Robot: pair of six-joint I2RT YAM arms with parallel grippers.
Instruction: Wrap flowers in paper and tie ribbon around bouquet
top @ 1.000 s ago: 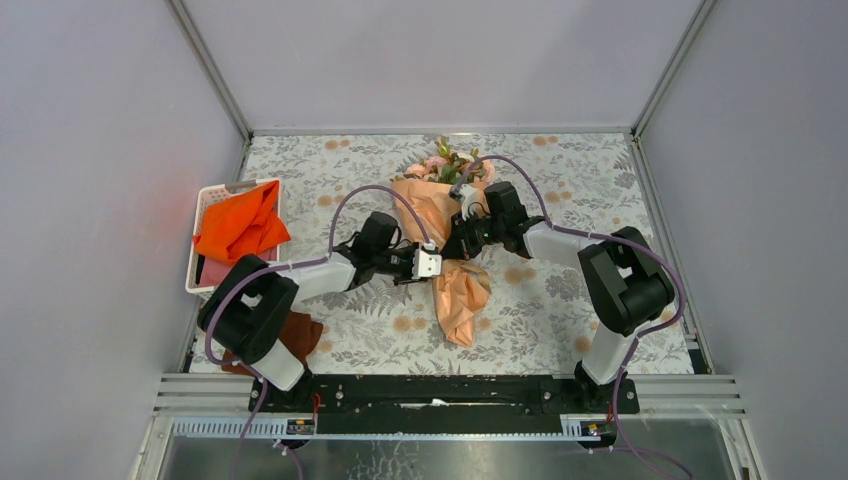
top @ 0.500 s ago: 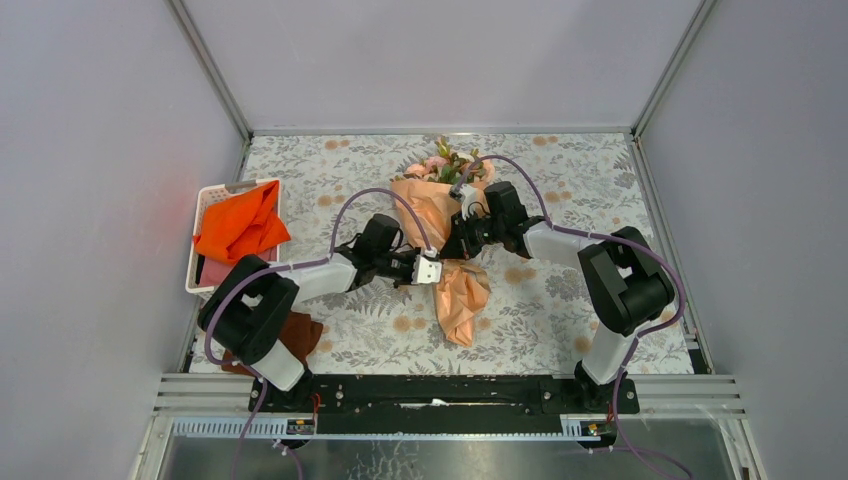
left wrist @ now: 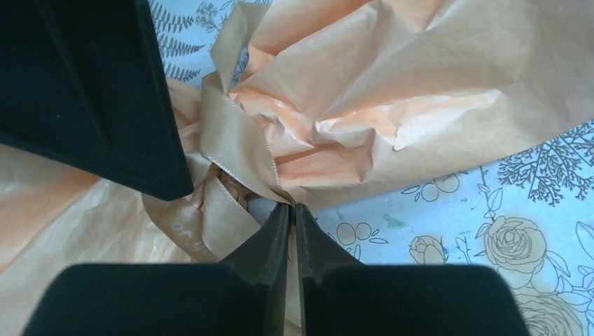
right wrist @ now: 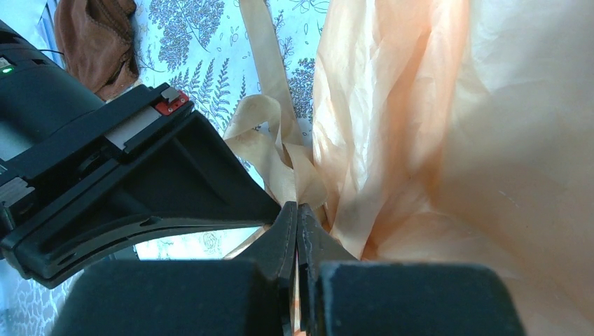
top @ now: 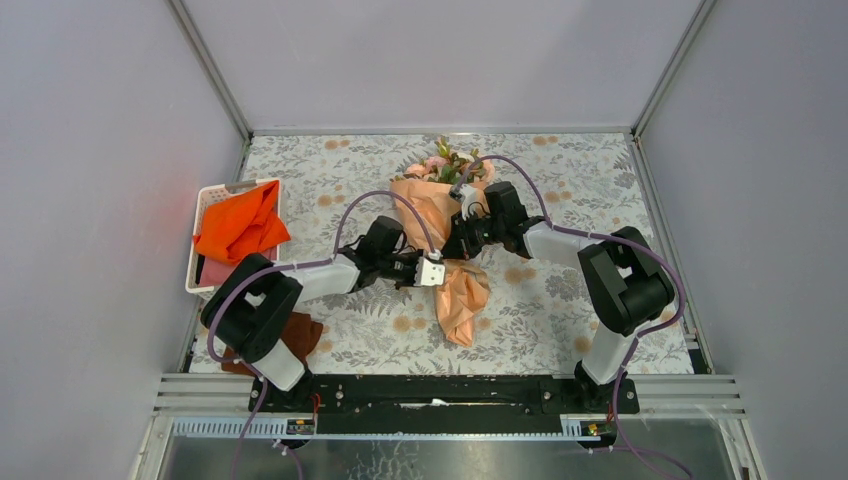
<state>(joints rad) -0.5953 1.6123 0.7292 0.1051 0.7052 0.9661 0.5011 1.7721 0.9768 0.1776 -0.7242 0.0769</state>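
The bouquet lies mid-table: pink flowers (top: 443, 163) at the far end, peach paper (top: 428, 205) (left wrist: 392, 63) (right wrist: 434, 126) pinched at the waist, crumpled tail pointing toward me. The tan ribbon (left wrist: 235, 136) (right wrist: 270, 63) is looped and knotted round that waist. My left gripper (top: 432, 270) (left wrist: 293, 206) comes from the left, shut on a ribbon strand beside the knot. My right gripper (top: 455, 243) (right wrist: 298, 206) comes from the right, shut on another strand of the ribbon. The two grippers almost touch at the waist.
A white basket (top: 212, 195) holding bright orange cloth (top: 240, 228) stands at the left edge. A dark brown cloth (top: 298, 332) (right wrist: 98, 38) lies near the left arm's base. Grey walls close in the floral table on three sides.
My left gripper has closed down on the ribbon and shifted slightly right and nearer. The right gripper and the bouquet have stayed put.
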